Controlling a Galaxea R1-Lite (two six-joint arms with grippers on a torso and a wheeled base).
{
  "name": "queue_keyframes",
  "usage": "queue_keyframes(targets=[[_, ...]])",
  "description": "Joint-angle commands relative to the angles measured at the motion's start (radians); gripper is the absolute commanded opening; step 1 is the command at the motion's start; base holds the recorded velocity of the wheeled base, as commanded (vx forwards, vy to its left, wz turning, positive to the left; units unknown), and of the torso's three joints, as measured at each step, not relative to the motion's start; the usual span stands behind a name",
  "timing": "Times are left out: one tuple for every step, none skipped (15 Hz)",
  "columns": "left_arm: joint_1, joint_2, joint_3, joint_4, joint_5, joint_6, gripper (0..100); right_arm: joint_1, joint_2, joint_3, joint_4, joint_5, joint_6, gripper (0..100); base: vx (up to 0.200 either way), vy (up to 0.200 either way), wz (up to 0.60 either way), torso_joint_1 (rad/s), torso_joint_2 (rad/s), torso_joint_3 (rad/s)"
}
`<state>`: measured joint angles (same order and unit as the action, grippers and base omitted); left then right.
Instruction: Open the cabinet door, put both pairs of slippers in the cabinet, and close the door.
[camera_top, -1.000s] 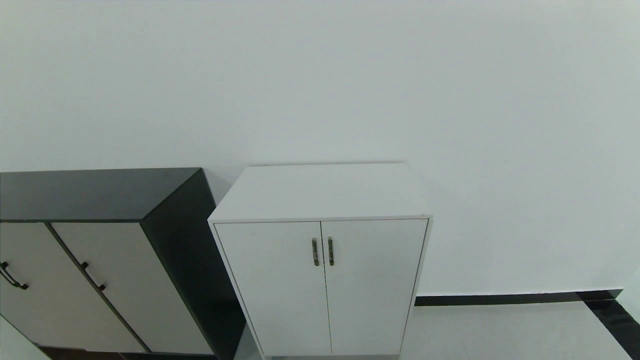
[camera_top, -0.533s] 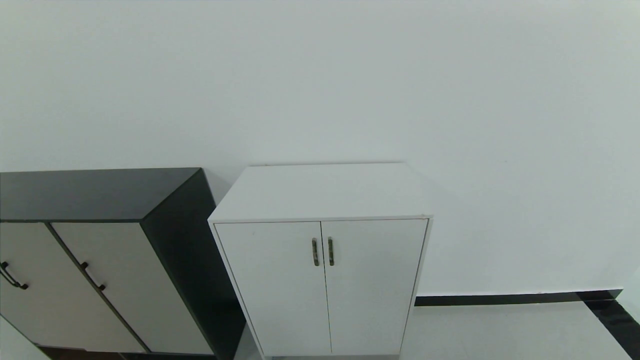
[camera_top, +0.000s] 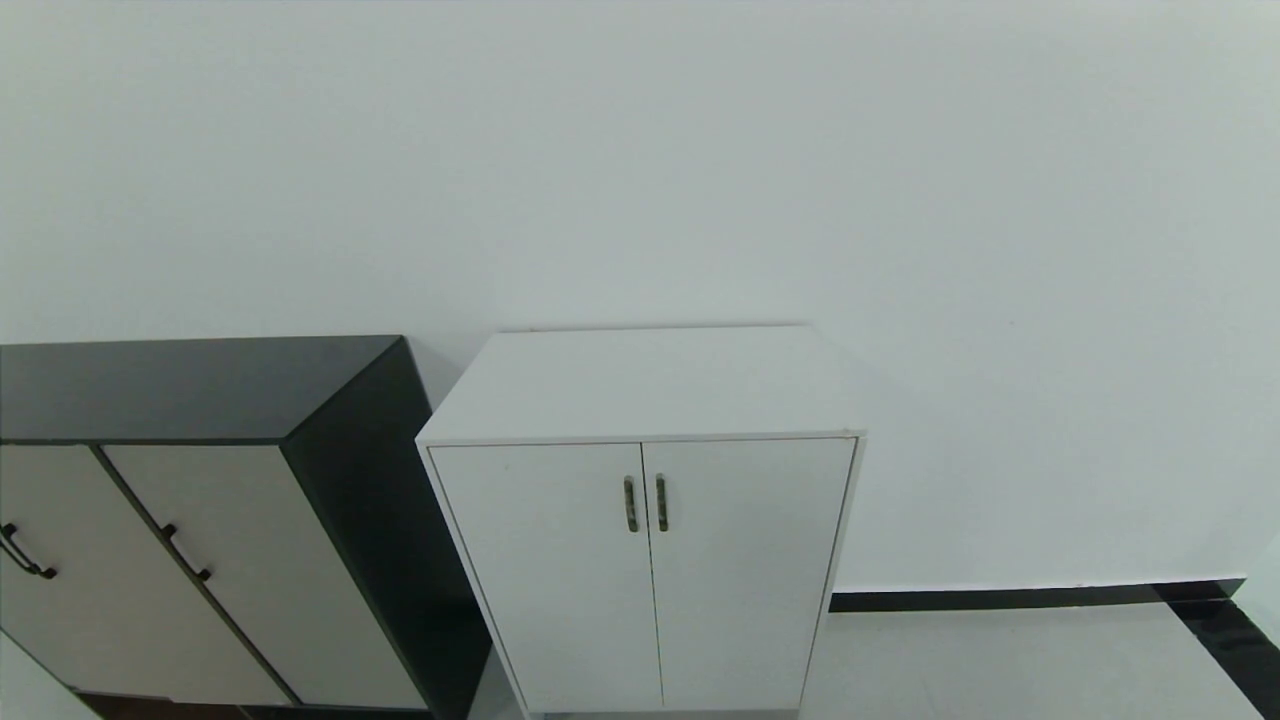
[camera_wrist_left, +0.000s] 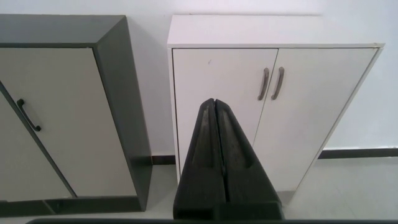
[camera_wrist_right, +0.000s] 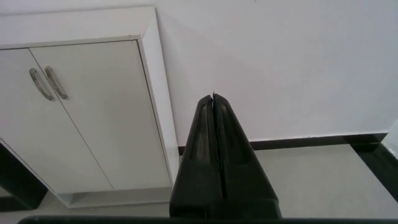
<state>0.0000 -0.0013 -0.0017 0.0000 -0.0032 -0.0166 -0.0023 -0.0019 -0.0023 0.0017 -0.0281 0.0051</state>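
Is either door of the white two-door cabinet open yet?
No, both doors of the white two-door cabinet sit flush and shut, their two metal handles side by side.

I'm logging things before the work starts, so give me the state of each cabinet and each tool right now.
white cabinet: both doors shut, nothing on the handles.
dark cabinet: both visible doors shut.
left tool: shut, empty, apart from the white cabinet.
right tool: shut, empty, apart from the white cabinet.
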Motion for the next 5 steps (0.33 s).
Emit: queue_keyframes(targets=[[0.0,0.001,0.0,0.0,0.0,0.0,0,-0.001,0.002,0.001,0.0,0.002,-0.002,0,0.0,0.0,0.0,0.0,0.0,0.0],[0.0,0.001,0.0,0.0,0.0,0.0,0,-0.001,0.002,0.001,0.001,0.002,-0.004,0,0.0,0.0,0.0,0.0,0.0,0.0],[0.0,0.001,0.0,0.0,0.0,0.0,0,-0.001,0.002,0.001,0.0,0.002,-0.004,0,0.0,0.0,0.0,0.0,0.0,0.0],[0.0,0.001,0.0,-0.002,0.0,0.0,0,-0.001,0.002,0.001,0.001,0.002,-0.005,0,0.0,0.0,0.0,0.0,0.0,0.0],[0.0,0.001,0.0,0.0,0.0,0.0,0,-0.001,0.002,0.001,0.001,0.002,-0.004,0,0.0,0.0,0.0,0.0,0.0,0.0]])
